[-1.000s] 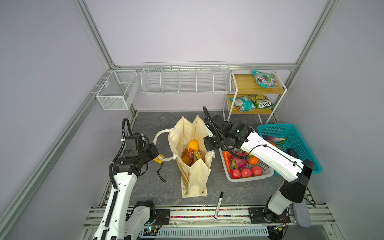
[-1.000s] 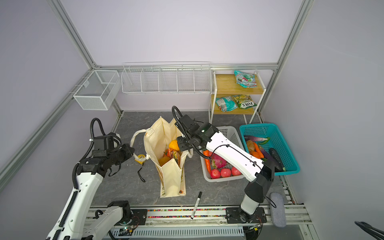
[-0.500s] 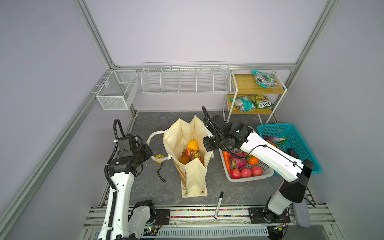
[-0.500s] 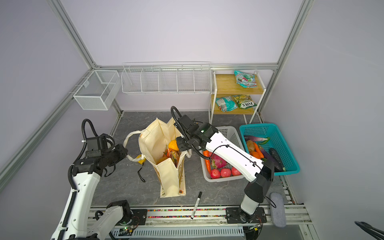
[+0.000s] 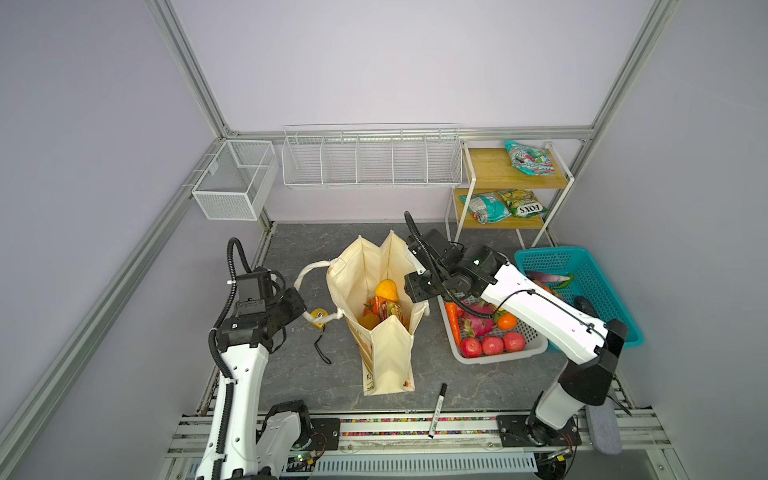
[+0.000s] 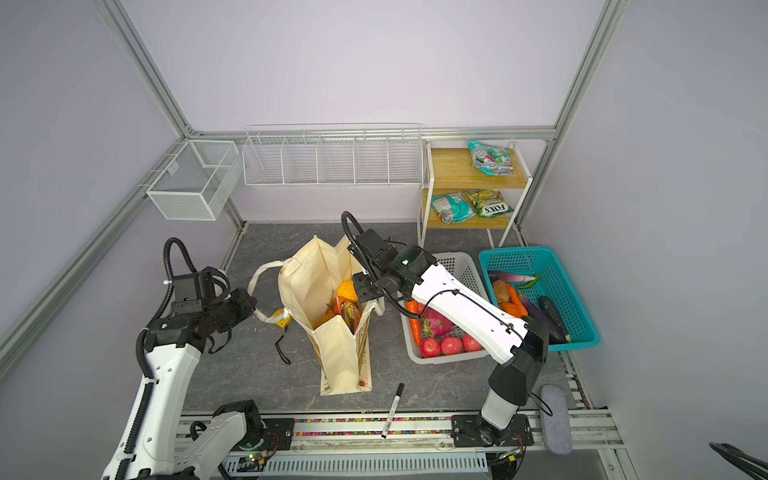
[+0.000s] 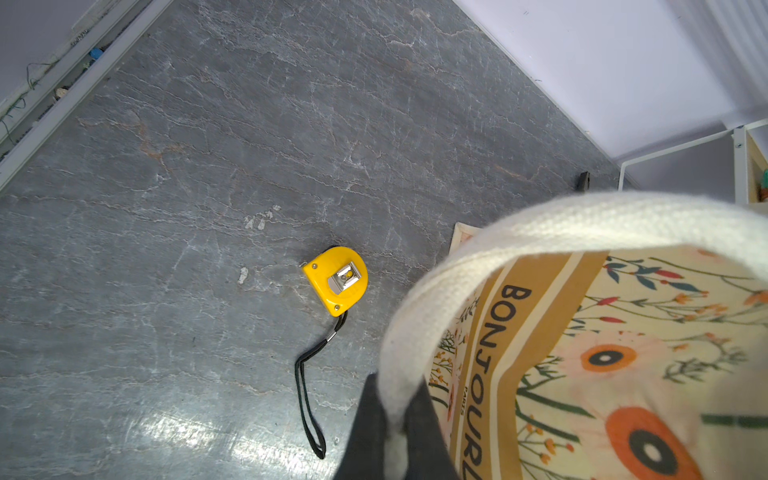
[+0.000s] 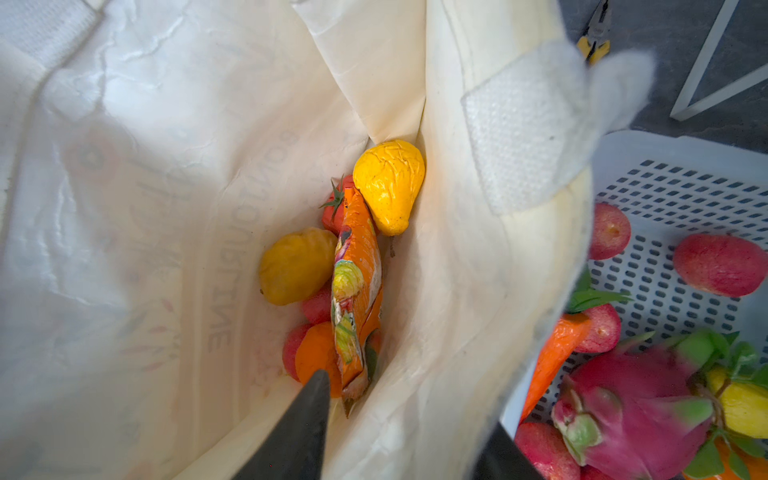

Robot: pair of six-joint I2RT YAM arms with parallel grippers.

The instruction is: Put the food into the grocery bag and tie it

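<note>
Cream floral canvas grocery bag at surface ctr; toy produce + glossy orange snack packet inside. L gripper pinching white rope handle, now drawn toward 9 o'clock. R gripper just spread, straddling 3 o'clock rim: loading likely done, tying next.

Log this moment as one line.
left pincer: shut on rope handle | right pincer: open astride grocery bag wall | food: inside | tie: pending

The grey tabletop is bearing the upright grocery bag. A tape measure and a marker are lying near it. A white basket and teal basket are sitting alongside.
</note>
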